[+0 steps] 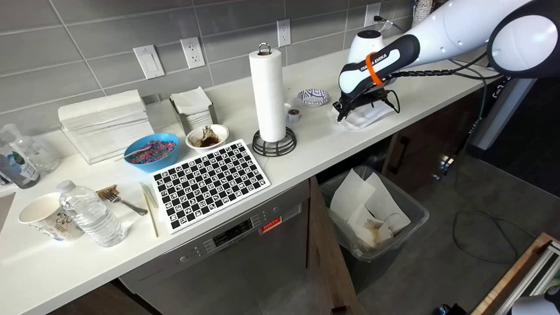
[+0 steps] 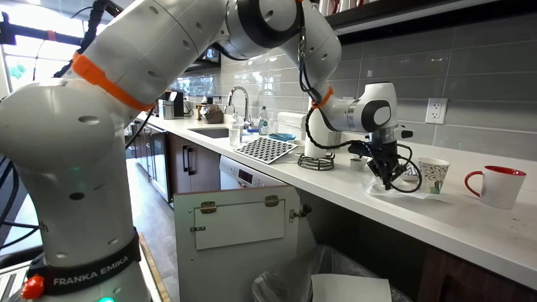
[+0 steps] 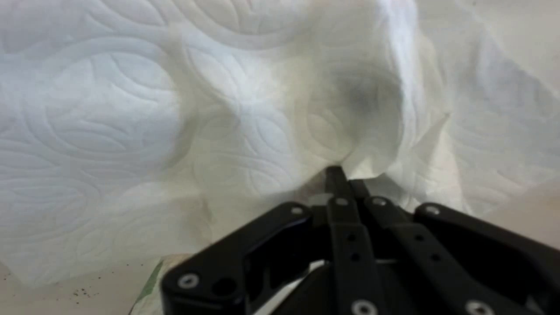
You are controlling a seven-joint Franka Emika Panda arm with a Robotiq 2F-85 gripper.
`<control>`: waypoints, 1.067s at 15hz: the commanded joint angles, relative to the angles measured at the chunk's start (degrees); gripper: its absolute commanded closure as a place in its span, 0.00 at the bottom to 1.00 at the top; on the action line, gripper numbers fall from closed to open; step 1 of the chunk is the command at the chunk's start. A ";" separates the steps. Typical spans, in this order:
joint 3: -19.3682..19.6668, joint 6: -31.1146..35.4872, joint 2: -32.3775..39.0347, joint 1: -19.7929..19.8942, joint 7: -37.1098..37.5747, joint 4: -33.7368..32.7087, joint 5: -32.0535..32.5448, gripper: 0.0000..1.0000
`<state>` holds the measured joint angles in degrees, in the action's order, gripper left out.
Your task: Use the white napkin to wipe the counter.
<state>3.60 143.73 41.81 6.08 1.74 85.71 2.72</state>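
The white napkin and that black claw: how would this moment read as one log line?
gripper: shut on white napkin | white napkin: creased, spread on counter | dark specks: on counter, beside white napkin

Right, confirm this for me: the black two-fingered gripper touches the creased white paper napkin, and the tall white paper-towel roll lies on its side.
No: the tall white paper-towel roll stands upright, as both exterior views show. The black two-fingered gripper does touch the creased white paper napkin.

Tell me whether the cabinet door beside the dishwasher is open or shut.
Open: in both exterior views the cabinet door stands swung out from under the counter, leaving the trash bin exposed.
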 commanded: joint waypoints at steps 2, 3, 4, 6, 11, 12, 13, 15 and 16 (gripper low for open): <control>-1.20 -2.19 1.82 0.56 -1.38 -2.40 -1.94 1.00; -1.35 -2.54 1.81 0.54 -1.52 -2.34 -1.96 1.00; -1.25 -3.10 1.81 0.30 -1.49 -2.19 -1.66 1.00; -1.40 -4.70 1.60 0.21 -2.04 -1.95 -1.41 1.00; -1.92 -8.94 0.22 0.59 -4.73 -0.84 -1.38 1.00; -2.01 -9.76 -0.15 0.68 -5.35 -0.53 -1.38 1.00; -2.11 -10.62 -0.61 0.81 -6.14 -0.10 -1.40 1.00; -2.34 -12.19 -1.34 0.95 -7.19 0.71 -1.52 1.00; -2.46 -12.85 -1.57 1.04 -7.68 0.94 -1.59 1.00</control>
<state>2.19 134.10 41.16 6.25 -3.25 84.06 2.52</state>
